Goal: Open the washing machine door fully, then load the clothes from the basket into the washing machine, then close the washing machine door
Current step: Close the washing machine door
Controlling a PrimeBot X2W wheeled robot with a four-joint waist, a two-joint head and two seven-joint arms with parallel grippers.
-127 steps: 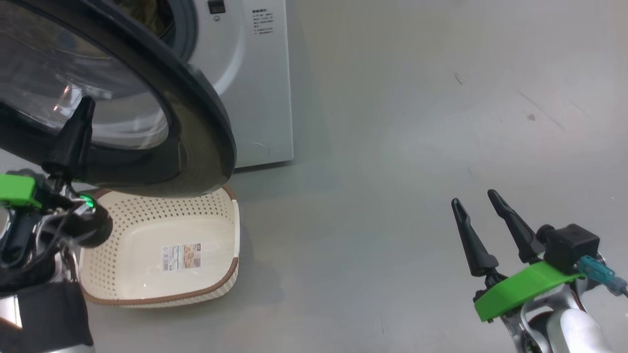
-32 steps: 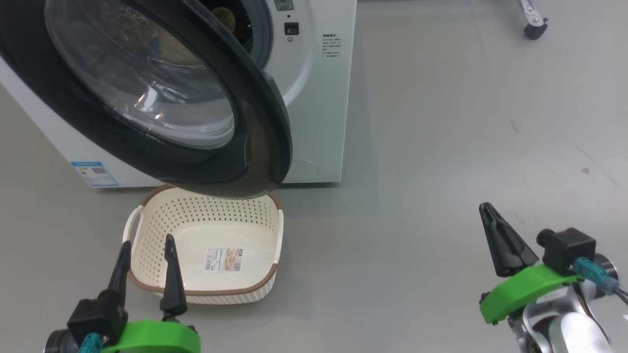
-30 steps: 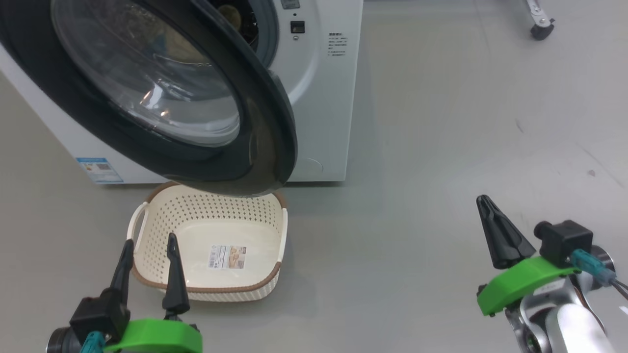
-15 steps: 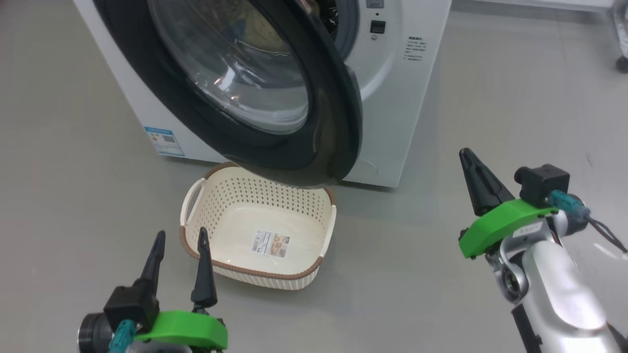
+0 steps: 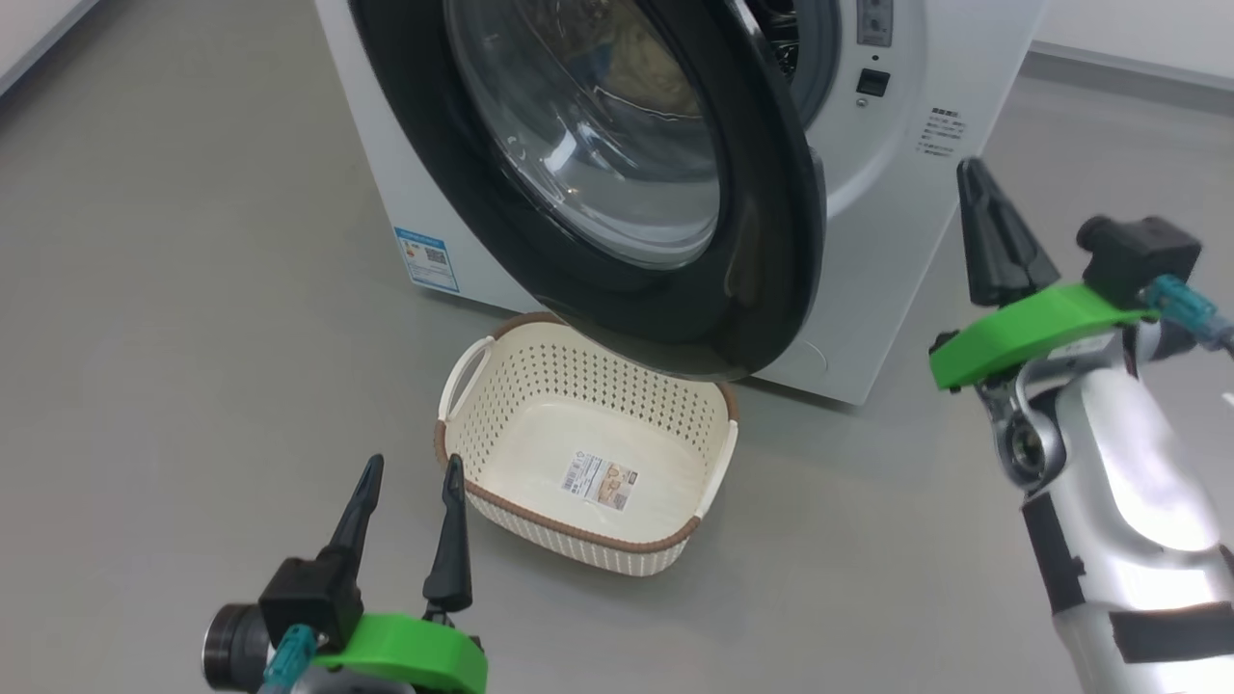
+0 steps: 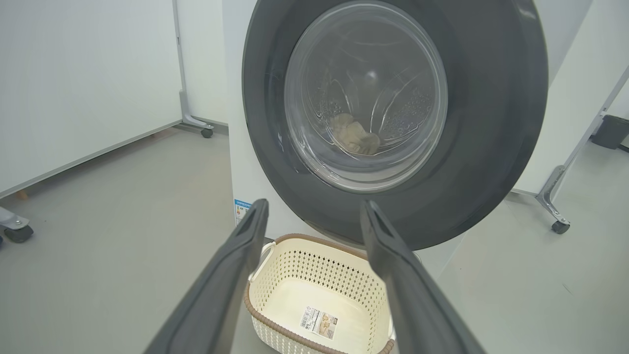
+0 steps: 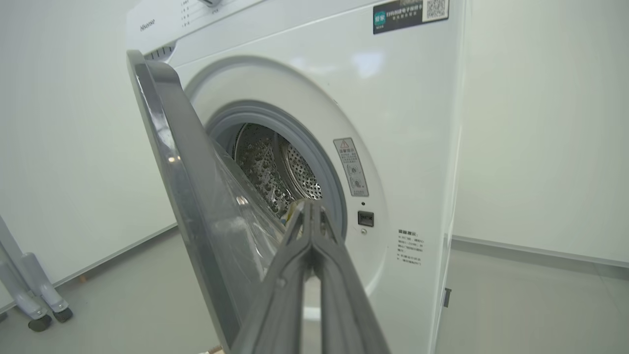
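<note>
The white washing machine (image 5: 897,251) stands ahead with its black-rimmed door (image 5: 752,260) swung partly out over the cream basket (image 5: 598,540), which holds just its label. Pale cream clothes (image 6: 354,137) lie inside the steel drum, seen through the door glass (image 6: 366,93). My left gripper (image 5: 410,487) is open, low on the floor side, short of the basket's near rim. My right gripper (image 5: 974,183) is shut with nothing in it, raised to the right of the door's free edge (image 7: 167,172) and pointing at the drum opening (image 7: 275,167).
Grey floor (image 5: 193,289) stretches to the left and right of the machine. White panels on wheeled feet (image 6: 206,132) stand behind it, and another wheeled foot (image 6: 560,226) is at its right.
The camera has swung, shifting the washer and basket rightward in the picture. My right gripper has risen from floor level to beside the door's edge. The left gripper has opened near the basket.
</note>
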